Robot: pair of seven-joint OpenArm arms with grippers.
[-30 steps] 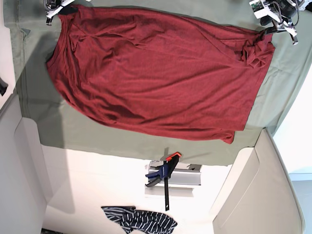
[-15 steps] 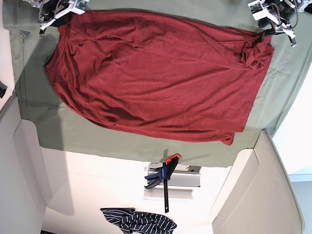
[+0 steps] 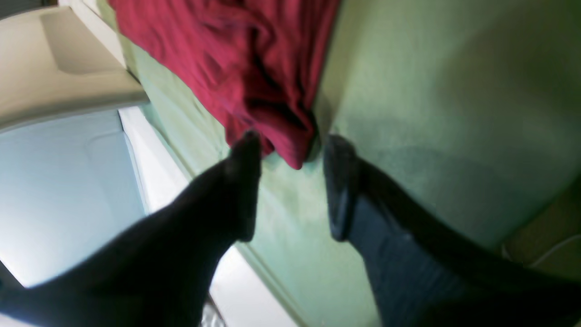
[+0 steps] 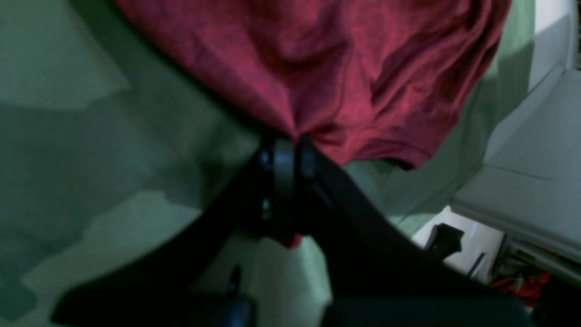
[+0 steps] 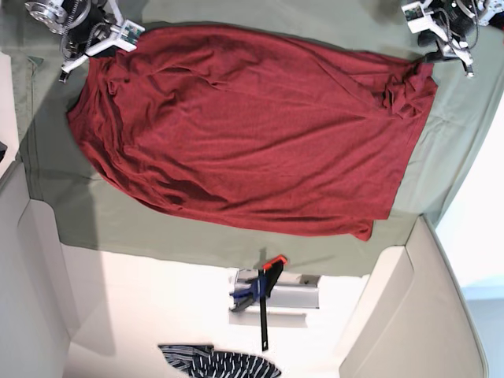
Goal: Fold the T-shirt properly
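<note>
Your right gripper (image 4: 288,144) is pinched tight on a gathered corner of the red T-shirt (image 4: 345,68), and the fabric fans out from the closed tips. Your left gripper (image 3: 292,144) is spread wide. A bunched corner of the shirt (image 3: 254,63) pokes down between the fingers (image 3: 245,154), but nothing is clamped.

In the base view the right gripper (image 5: 88,49) is at the shirt's upper left corner and the left gripper (image 5: 447,46) is just off the upper right corner. The T-shirt (image 5: 244,130) lies spread and wrinkled across the green cloth (image 5: 102,213), with a crumpled knot near the left gripper.

The cloth covers the far part of a white table (image 5: 157,299). On the bare white part are a blue and orange clamp (image 5: 264,293) on a grey metal block (image 5: 298,290) and a striped garment (image 5: 224,365) at the frame's bottom edge. Beige panels flank both sides.

Compared with a second ago, the right gripper sits lower in the frame with more of its arm showing, and the shirt's left edge has shifted further left. The left gripper has barely shifted.
</note>
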